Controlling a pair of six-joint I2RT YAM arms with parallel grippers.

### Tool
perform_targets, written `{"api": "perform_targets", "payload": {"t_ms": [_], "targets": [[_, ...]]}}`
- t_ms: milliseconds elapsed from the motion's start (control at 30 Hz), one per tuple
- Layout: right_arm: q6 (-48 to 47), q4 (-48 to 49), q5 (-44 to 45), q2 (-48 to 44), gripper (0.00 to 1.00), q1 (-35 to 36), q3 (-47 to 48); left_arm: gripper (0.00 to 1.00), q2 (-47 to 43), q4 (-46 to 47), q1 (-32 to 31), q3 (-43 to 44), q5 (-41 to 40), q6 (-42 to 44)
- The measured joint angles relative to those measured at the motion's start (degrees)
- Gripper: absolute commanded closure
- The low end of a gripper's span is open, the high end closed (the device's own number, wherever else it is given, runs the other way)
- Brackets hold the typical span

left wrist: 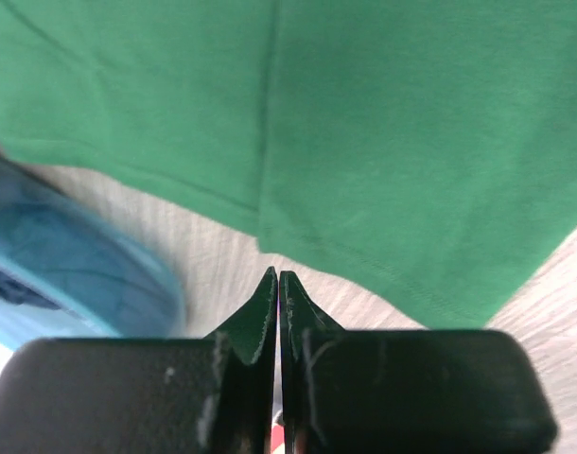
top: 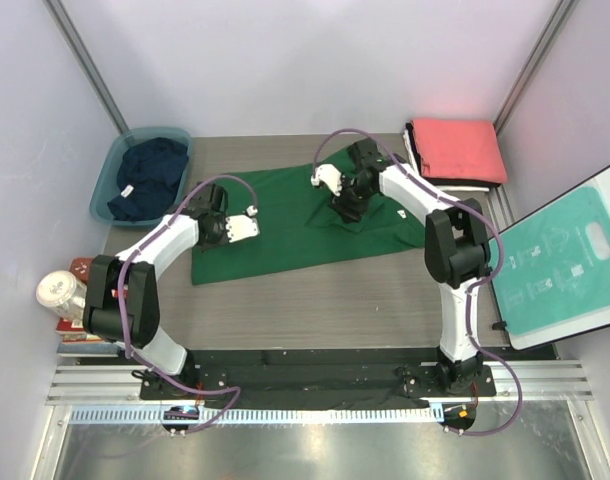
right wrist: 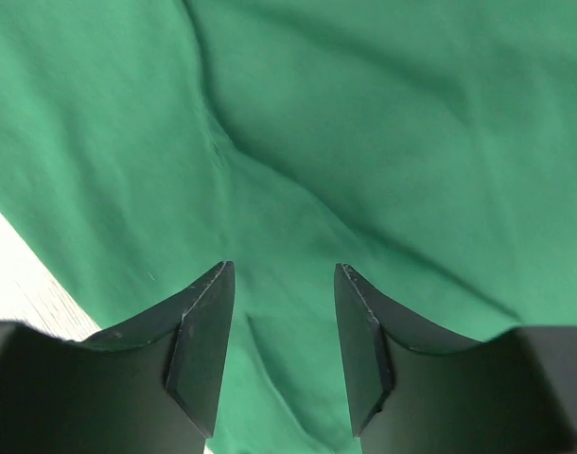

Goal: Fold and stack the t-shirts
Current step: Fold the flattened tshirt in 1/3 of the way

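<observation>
A dark green t-shirt (top: 285,225) lies spread and wrinkled across the middle of the table. My left gripper (top: 247,222) hovers at its left part. In the left wrist view it (left wrist: 278,274) is shut with nothing between its fingers, its tips over bare table just short of the green shirt's hem (left wrist: 364,255). My right gripper (top: 343,205) is over the shirt's right half. There it (right wrist: 284,270) stands open, with a fold of the green cloth (right wrist: 298,189) below the jaws. A navy t-shirt (top: 150,175) lies in the tub. A folded coral-red t-shirt (top: 455,150) tops a stack at the back right.
The teal tub (top: 110,175) stands at the back left and shows blurred in the left wrist view (left wrist: 71,274). A teal-and-white board (top: 565,265) leans at the right edge. A metal can (top: 60,290) and a red box (top: 80,268) sit beside the left arm.
</observation>
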Motion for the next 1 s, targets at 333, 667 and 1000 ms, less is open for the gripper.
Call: {"api": "perform_targets", "payload": {"t_ms": [333, 667, 1000], "targets": [[0.0, -2.6, -0.5, 2.4, 0.43, 0.9, 1.4, 1.00, 0.5, -1.6, -0.6, 0.0, 0.1, -1.8], [-1.1, -2.1, 2.6, 1.8, 0.40, 0.9, -3.7, 1.00, 0.5, -1.6, -0.6, 0.0, 0.1, -2.1], [-1.0, 1.3, 5.5, 1.8, 0.58, 0.9, -3.8, 1.00, 0.5, -1.6, -0.6, 0.0, 0.1, -2.4]]}}
